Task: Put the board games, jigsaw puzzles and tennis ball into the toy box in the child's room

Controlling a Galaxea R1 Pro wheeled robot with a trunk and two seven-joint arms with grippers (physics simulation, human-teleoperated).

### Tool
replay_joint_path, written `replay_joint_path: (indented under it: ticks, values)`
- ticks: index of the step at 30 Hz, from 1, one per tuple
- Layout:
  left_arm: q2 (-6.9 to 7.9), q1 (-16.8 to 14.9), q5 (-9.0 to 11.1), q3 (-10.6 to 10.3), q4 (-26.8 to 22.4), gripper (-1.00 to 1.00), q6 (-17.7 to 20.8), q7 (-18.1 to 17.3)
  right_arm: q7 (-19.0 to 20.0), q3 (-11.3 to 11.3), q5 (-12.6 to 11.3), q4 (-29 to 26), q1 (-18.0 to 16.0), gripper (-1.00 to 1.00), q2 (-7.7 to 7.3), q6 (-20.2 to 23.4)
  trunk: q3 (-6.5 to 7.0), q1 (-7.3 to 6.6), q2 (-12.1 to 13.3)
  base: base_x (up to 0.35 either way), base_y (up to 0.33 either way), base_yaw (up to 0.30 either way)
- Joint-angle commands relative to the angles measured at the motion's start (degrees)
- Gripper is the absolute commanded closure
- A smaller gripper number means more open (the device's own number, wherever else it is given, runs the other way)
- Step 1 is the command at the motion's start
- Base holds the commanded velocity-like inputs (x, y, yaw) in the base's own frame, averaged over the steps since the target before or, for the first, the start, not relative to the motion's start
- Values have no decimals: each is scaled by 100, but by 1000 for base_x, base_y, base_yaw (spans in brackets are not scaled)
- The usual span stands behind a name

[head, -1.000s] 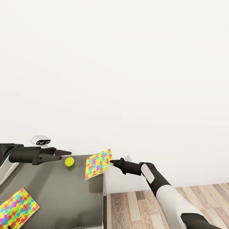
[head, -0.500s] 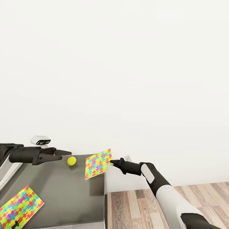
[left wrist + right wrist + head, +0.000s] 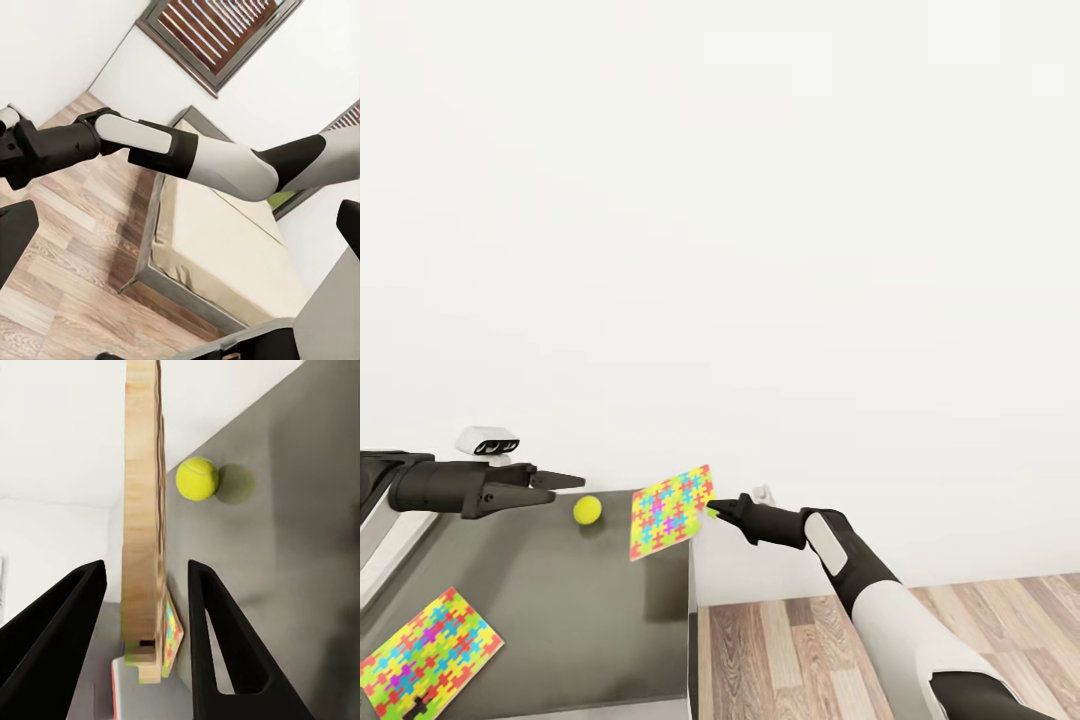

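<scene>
The right end effector grips one edge of a puzzle, its fingers standing on either side of the sheet, which the right wrist view shows edge-on as a thin wood-backed slab. The puzzle is lifted off the bench, tilted, above the bench's far right corner. Behind the end effector the right arm runs back over the wood floor.

The ball lies on the bench just left of the held puzzle, apart from it, near the bench's far edge; in the right wrist view it sits on the grey top beyond the sheet's edge.

The left end effector hovers above the bench to the left of the ball, near it but not touching. Its fingers stand wide apart with nothing between them in the head view. In the left wrist view two dark finger tips show at the picture's sides, with the bed and the right arm between them.

A second puzzle lies flat on the bench, well apart from the ball, at the bench's near left side. A white wall rises behind the bench.
</scene>
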Motion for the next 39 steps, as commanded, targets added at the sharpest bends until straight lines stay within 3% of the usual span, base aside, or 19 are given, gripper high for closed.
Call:
replay_joint_path:
  ticks: [1, 24, 39]
  values:
    - [6, -5, 4, -11, 1, -100, 61, -22, 8, -34, 15, 0, -2, 100, -1, 25, 11, -22, 36, 0, 0, 0]
    - [5, -7, -13, -10, 2, -100, 61, -22, 36, -15, 22, -1, 35, 100, -46, -137, 428, -527, 959, 0, 0, 0]
    - [6, -6, -28, -10, 7, -100, 61, -22, 37, 19, 22, -255, 61, 100, -43, -225, 820, -857, 1561, 0, 0, 83]
